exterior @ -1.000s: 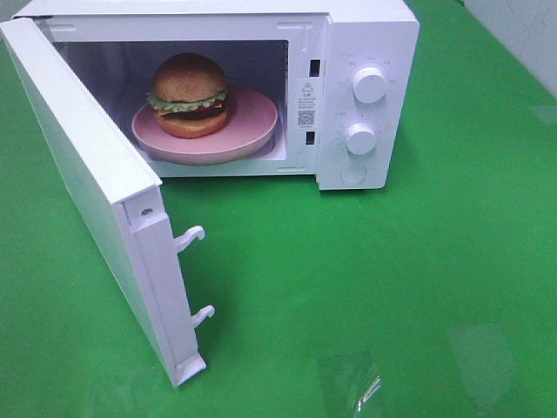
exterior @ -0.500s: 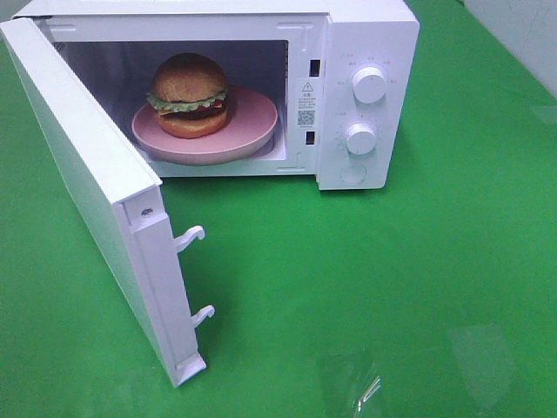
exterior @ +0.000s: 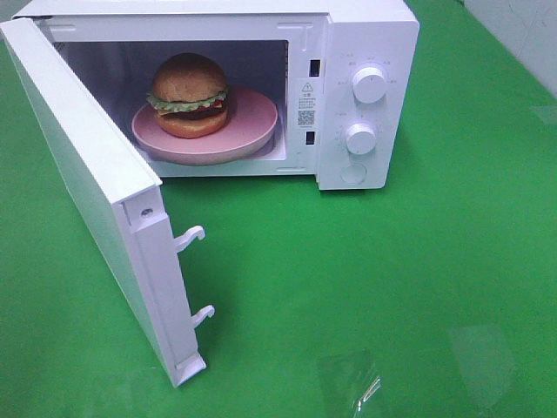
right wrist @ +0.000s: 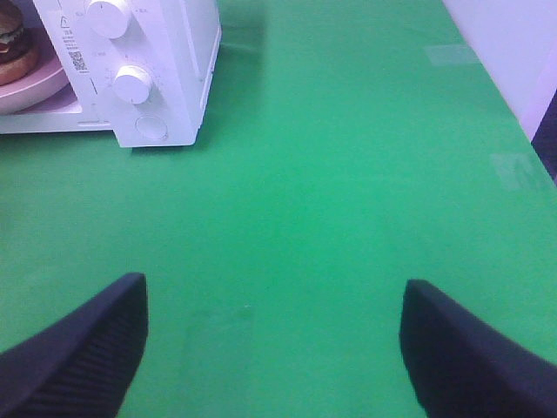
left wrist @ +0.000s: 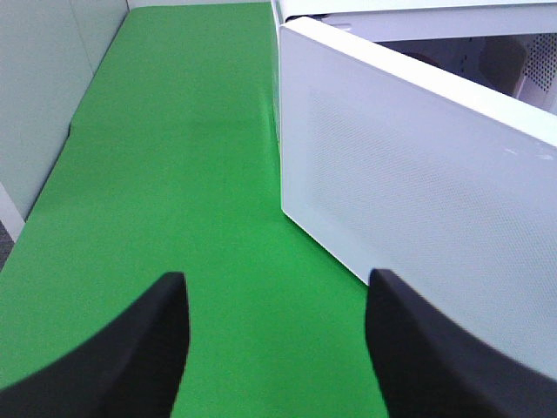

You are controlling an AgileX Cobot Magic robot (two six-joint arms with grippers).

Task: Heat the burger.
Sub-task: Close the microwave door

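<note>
I see the burger point(exterior: 189, 94) on the pink plate point(exterior: 258, 131) inside the open microwave point(exterior: 374, 35), upper left of the overhead frame. My left hand point(left wrist: 274, 344) and right hand point(right wrist: 274, 348) both gape wide, empty, over the green desk point(exterior: 392, 279).

Spread left pincer point(left wrist: 277, 348) beside microwave door point(left wrist: 418, 218)

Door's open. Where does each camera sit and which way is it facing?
Exterior high: above and in front, looking down at the white microwave oven, its open door, the brown-bun burger on the round pink plate; no arm shows.
Left wrist: over the green cloth, facing the door's outer face; open left gripper shows.
Right wrist: facing the oven's white knobs; open right gripper shows.
Exterior and right wrist share burger, plate, knobs.
</note>
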